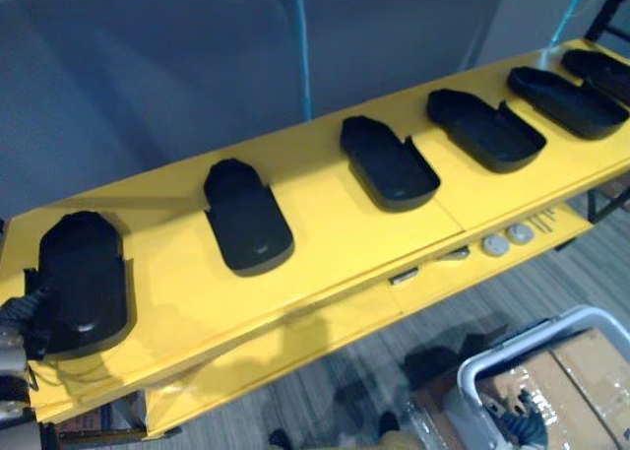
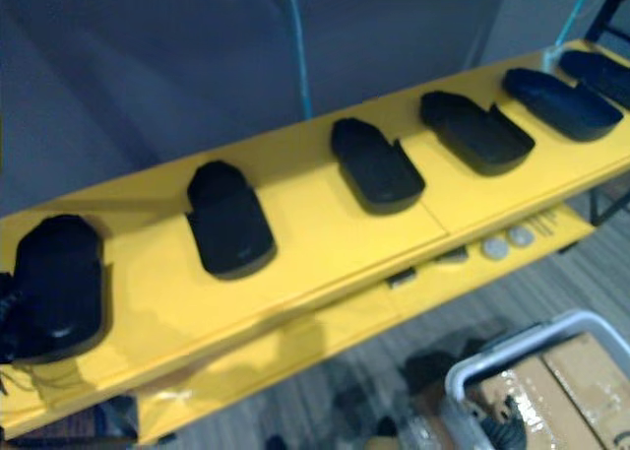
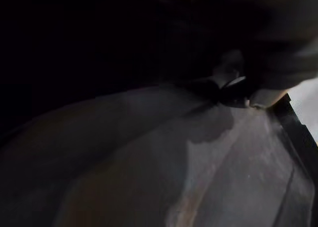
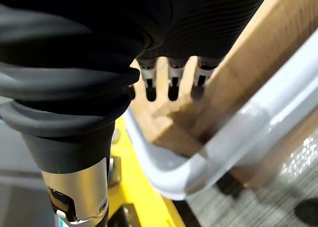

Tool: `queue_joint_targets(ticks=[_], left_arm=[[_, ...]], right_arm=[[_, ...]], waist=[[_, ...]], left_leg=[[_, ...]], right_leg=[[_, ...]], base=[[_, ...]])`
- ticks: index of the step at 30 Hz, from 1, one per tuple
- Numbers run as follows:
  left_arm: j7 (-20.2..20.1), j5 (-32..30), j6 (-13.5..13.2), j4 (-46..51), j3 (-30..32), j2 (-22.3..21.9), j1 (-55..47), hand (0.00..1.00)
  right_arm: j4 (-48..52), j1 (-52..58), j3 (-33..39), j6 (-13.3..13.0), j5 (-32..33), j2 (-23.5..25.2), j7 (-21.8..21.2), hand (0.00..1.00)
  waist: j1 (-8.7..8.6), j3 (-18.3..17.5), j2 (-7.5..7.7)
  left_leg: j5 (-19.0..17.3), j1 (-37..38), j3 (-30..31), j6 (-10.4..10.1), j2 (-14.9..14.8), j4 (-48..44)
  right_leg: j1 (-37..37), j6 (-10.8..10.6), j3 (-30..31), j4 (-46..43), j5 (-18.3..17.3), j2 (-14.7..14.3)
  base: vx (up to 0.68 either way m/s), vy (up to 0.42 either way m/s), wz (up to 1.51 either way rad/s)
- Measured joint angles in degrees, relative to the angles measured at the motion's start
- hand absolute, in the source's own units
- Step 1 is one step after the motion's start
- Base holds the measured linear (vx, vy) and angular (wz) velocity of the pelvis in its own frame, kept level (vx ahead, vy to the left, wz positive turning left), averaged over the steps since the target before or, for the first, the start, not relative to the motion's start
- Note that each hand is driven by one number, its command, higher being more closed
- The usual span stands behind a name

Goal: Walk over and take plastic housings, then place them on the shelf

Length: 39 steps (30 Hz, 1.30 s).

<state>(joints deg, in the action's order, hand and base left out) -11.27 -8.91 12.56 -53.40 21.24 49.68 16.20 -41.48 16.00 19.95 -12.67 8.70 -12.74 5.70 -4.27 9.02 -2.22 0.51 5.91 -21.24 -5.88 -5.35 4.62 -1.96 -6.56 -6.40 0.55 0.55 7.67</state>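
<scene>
Step in hand: placing. Six black plastic housings lie in a row along the top of the yellow shelf [image 1: 335,228], running from near left to far right.

The leftmost housing [image 1: 84,278] lies flat at the near-left end of the shelf. The left hand [image 1: 20,317] is against its left edge. The left wrist view is dark, with the housing's surface very close [image 3: 174,162]. I cannot tell whether the fingers are closed on it or already let go.

The right hand [image 4: 198,28] hangs low at the right. Its fingers [image 4: 171,80] are straight and relaxed and hold nothing.

The other housings lie apart from one another, none touching: second [image 1: 246,219], third [image 1: 389,164], fourth [image 1: 487,130], fifth [image 1: 566,100] and sixth [image 1: 600,71].

Judgement: the leftmost housing looks seated, so the row is nearly or fully laid. The next move calls for freeing the left hand and drawing it back to the left without dragging the housing off the near edge.

Surroundings:
- A lower shelf tier carries small round silver parts [image 1: 495,244].
- A light grey plastic bin with cardboard boxes in it stands on the floor at near right, just beside the right hand. It could catch that arm if it swings.
- A grey partition [image 1: 148,76] stands behind the shelf.
</scene>
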Motion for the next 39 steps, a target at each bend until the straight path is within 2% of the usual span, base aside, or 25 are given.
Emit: queue_joint_targets(ticks=[7, 8, 19, 22, 25, 28, 32, 35, 38, 39], left_arm=[[0.0, 0.1, 0.0, 0.0, -1.2, 0.0, 0.5, 1.00], [0.0, 0.3, 0.0, 0.0, -1.5, 0.0, 0.5, 0.00], [0.0, 2.3, -0.7, 0.0, -1.7, 0.0, 0.5, 0.00], [2.1, 2.2, -1.2, 0.0, -1.7, 0.0, 0.5, 0.00], [6.9, 1.6, -1.8, 0.0, -1.5, 0.0, 0.5, 0.00], [13.3, 1.1, -2.9, 0.3, -1.2, 0.1, 0.7, 0.00], [26.1, 1.1, -5.1, 3.0, -0.9, 1.6, 1.8, 0.00], [35.3, 1.2, -8.1, 9.2, 1.1, 2.2, 3.0, 0.00], [42.8, 1.4, -12.2, 14.1, 1.1, 2.2, 4.1, 0.00], [44.0, 1.7, -13.4, 15.2, 1.1, 2.2, 4.1, 0.00]], right_arm=[[0.0, -0.9, 1.4, 0.0, 0.0, -0.3, -0.9, 0.00], [-0.1, -0.9, 1.5, 0.0, 0.0, -0.4, -0.9, 0.00], [0.0, -1.1, 1.5, 0.0, -0.2, -1.5, -1.4, 0.00], [0.0, -1.1, 1.5, 0.0, -0.3, -1.9, -2.0, 0.00], [-0.2, -1.1, 1.5, -0.3, -0.4, -1.9, -2.0, 0.00], [-0.3, -1.1, 1.4, -1.2, -0.4, -1.9, -2.0, 0.00], [-1.1, -0.9, 1.3, -3.7, -0.4, -1.6, -1.7, 0.00], [-1.2, -0.9, 1.0, -5.1, -0.2, -0.4, -0.6, 0.00], [-1.2, -0.9, 0.6, -5.4, 0.5, 0.7, 0.7, 0.00], [-1.3, -0.9, 0.6, -5.6, 1.0, 1.0, 0.8, 0.00]], waist=[[-1.14, 0.1, -0.10], [-1.17, 0.2, -0.17], [-1.29, 1.0, -0.91], [-1.27, 1.0, -0.91], [-1.26, 1.0, -0.93], [-1.24, 1.1, -1.15], [-1.04, 1.1, -1.32], [-0.75, 1.0, -1.41], [-0.43, 0.3, -1.94], [-0.41, 0.2, -2.02]], left_leg=[[-0.1, 0.0, -0.1, 0.0, 0.0, 0.0], [-0.1, 0.0, -0.1, 0.0, 0.0, 0.0], [-0.2, 0.1, -0.2, 0.0, 0.0, 0.0], [-0.2, 0.1, -0.2, 0.0, 0.0, 0.0], [-0.4, 0.1, -0.2, 0.1, 0.0, -0.7], [-0.5, 0.1, -0.1, 0.1, 0.0, -1.0], [-0.5, 0.2, 0.2, 0.2, 0.0, -1.0], [-0.5, 0.5, 0.3, 0.2, 0.1, -0.9], [-0.4, 1.1, 0.3, 0.2, 0.2, -0.3], [-0.4, 1.1, 0.3, 0.2, 0.2, -0.3]], right_leg=[[0.1, 0.0, 0.1, 0.0, 0.0, 0.1], [0.1, 0.0, 0.2, -0.1, 0.0, 0.1], [0.0, 0.0, 0.2, -0.1, 0.0, 0.0], [0.0, 0.0, 0.2, -0.1, 0.0, 0.0], [-0.2, 0.0, 0.2, -0.1, 0.0, 0.1], [-0.3, 0.0, 0.2, -0.2, 0.0, 0.2], [-0.4, 0.0, 0.0, -0.3, 0.0, 0.2], [-1.1, 0.0, -0.1, -0.3, 0.0, 0.3], [-1.4, 0.0, -0.2, -0.1, 0.0, 0.3], [-1.5, 0.0, -0.3, 0.0, 0.0, 0.3]], base=[[0.00, 0.000, 0.00], [0.00, 0.000, 0.00], [0.00, 0.000, 0.00], [0.00, 0.000, 0.00], [0.00, 0.000, 0.00], [0.00, 0.000, 0.00], [0.00, 0.000, 0.00], [0.00, 0.000, 0.00], [0.00, 0.000, 0.00], [0.02, 0.004, 0.05]])
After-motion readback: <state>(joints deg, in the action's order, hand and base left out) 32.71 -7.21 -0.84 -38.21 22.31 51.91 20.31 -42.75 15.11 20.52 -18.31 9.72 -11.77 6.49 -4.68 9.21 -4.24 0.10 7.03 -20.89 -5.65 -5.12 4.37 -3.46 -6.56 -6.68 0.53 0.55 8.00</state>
